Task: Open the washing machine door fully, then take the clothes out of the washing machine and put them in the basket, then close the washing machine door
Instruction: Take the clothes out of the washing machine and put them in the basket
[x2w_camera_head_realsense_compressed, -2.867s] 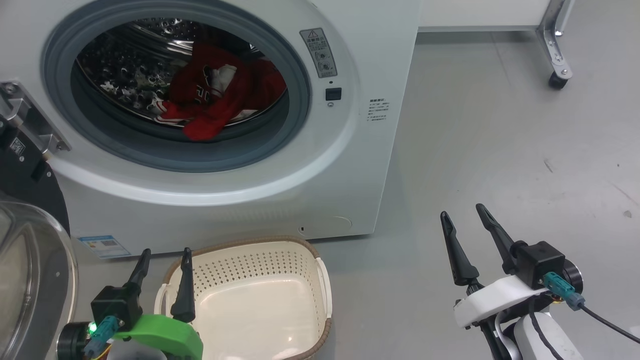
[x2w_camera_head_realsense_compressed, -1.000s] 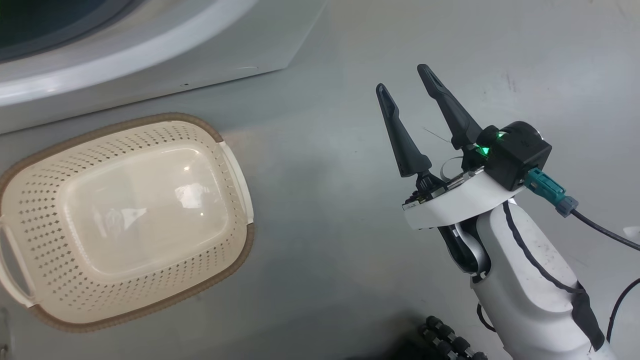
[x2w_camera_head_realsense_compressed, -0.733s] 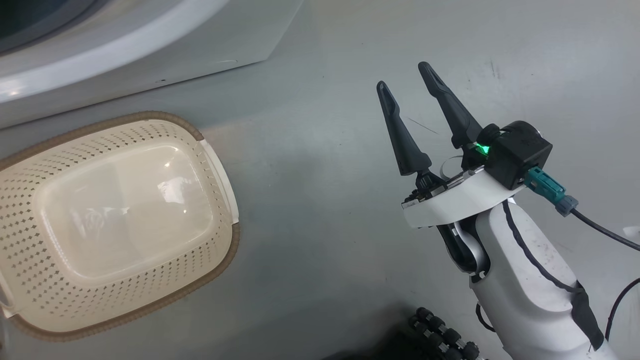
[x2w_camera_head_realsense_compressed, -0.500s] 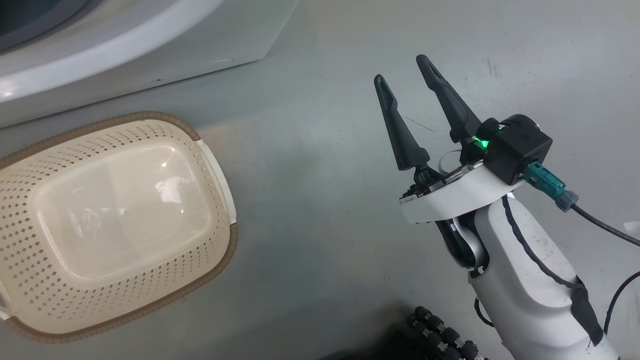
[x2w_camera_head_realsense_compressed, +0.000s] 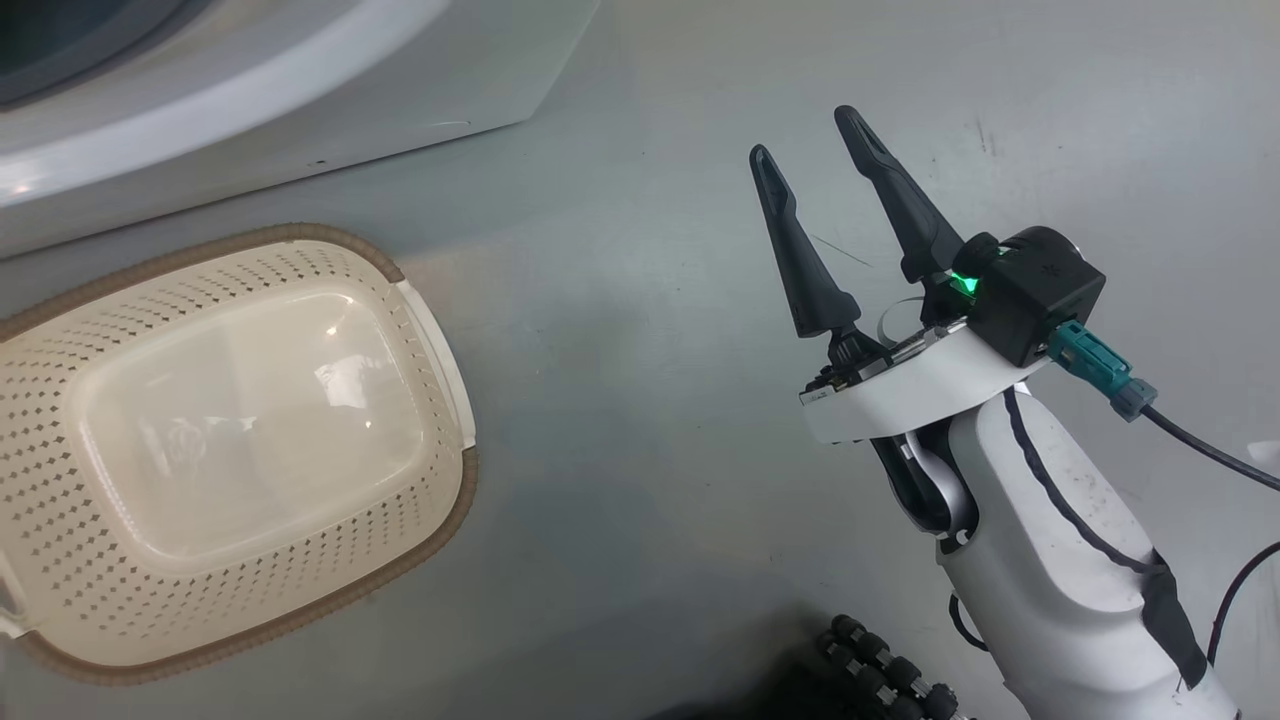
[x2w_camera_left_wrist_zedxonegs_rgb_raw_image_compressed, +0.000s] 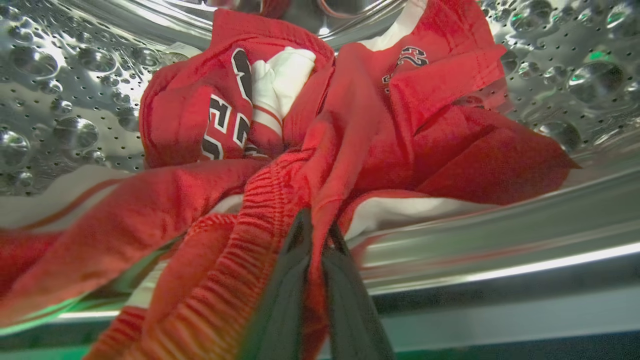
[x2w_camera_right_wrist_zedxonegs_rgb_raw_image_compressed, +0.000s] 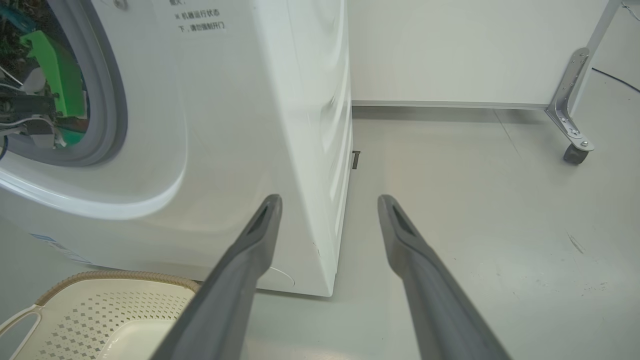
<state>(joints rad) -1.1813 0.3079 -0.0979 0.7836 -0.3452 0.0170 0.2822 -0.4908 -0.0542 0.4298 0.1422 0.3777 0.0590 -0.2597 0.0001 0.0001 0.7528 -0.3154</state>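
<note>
Head view: your right hand (x2w_camera_head_realsense_compressed: 805, 135) hovers over the floor (x2w_camera_head_realsense_compressed: 620, 450), fingers (x2w_camera_head_realsense_compressed: 800, 270) apart, well apart from the basket (x2w_camera_head_realsense_compressed: 400, 520), which sits before the washer (x2w_camera_head_realsense_compressed: 300, 90) to catch the load. Left wrist view: your left hand (x2w_camera_left_wrist_zedxonegs_rgb_raw_image_compressed: 316, 225) is clamped on a red fold of the clothes (x2w_camera_left_wrist_zedxonegs_rgb_raw_image_compressed: 380, 130), the rest heaped in the drum (x2w_camera_left_wrist_zedxonegs_rgb_raw_image_compressed: 50, 100) just beyond it. Right wrist view: the basket lies low left, by the washer.

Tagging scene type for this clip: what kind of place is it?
Likely a lab or test bay staged as a laundry corner, not a home: a washer with clothes in its drum, a basket on a bare grey floor, and a castered metal leg under a plain white panel.
</note>
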